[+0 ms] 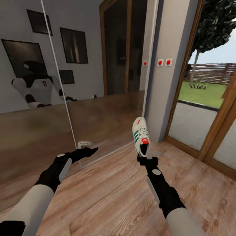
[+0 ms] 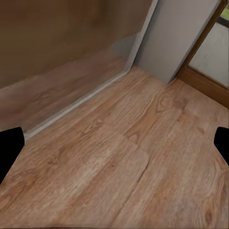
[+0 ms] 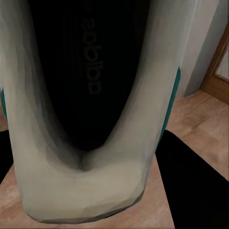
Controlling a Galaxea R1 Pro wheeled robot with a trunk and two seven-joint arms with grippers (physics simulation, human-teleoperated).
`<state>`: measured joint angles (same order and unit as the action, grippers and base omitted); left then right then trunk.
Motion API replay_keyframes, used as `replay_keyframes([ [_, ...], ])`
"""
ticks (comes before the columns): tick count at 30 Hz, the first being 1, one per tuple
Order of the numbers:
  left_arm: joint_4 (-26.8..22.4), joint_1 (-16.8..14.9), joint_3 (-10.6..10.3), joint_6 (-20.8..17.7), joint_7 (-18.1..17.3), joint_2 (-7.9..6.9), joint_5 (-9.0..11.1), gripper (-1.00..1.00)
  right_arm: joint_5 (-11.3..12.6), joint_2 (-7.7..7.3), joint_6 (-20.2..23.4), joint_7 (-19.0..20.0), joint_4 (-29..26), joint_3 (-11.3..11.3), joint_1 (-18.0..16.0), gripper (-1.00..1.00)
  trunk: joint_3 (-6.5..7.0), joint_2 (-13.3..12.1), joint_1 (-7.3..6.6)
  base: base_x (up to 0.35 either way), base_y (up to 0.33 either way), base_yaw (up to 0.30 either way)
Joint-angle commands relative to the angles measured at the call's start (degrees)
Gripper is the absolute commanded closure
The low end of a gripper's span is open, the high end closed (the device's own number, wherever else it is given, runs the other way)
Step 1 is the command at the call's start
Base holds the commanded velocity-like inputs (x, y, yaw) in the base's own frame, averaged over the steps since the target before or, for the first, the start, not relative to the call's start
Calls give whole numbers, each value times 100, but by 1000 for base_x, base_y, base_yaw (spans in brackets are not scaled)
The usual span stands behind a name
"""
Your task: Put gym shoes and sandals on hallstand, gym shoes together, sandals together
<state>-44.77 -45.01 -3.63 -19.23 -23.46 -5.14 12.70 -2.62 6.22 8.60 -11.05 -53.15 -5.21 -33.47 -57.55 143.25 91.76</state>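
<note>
Nearest the camera in the head view, our two arms reach forward over the wood floor (image 1: 108,196). Our right pincer (image 1: 147,159) is clamped on the heel end of a gym shoe (image 1: 141,135), holding it up off the floor with the toe pointing up and away from us; we see its green side stripes, white laces and red tongue patch. In the right wrist view the shoe (image 3: 86,119) looms close, its dark insole and pale heel collar facing the camera, with a black finger (image 3: 191,186) pressed along its side.

Our left pincer (image 1: 88,151) hangs low over the floor with nothing in it. In the left wrist view its fingertips (image 2: 9,150) sit far apart at the two edges, so the jaws stand wide open, and between them lie only bare planks (image 2: 124,157).

Beyond the left pincer a mirrored wall panel (image 1: 39,98) meets the floor, reflecting our white and black body, some dark picture frames and a wooden door. Past the shoe stands a grey wall (image 1: 170,65) with red buttons (image 1: 164,62), and to the right of it a wood-framed glass door (image 1: 196,108) looks onto a lawn, a fence and a tree.
</note>
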Motion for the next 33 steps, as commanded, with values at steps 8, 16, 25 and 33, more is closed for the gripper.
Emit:
replay_keyframes([
  [8, -6, 1, -15, -46, 8, -5, 65, -100, -28, -2, 48, -37, -11, -15, -2, 100, -52, 3, -1, -3, -10, 265],
  [16, -6, 1, -15, -46, 8, -5, 66, -100, -28, -5, 45, -36, -11, -15, -2, 100, -85, 3, -1, -107, -206, 178],
  [25, -6, 1, -9, -46, 8, -5, 72, -100, -28, -6, 45, -35, -11, -6, -2, 100, -86, 3, -1, -74, -148, 91],
  [33, -6, -1, -6, -46, 8, -5, 74, -100, -28, -6, 45, -35, -11, -6, -2, 100, -86, 3, -1, -3, -6, 281],
])
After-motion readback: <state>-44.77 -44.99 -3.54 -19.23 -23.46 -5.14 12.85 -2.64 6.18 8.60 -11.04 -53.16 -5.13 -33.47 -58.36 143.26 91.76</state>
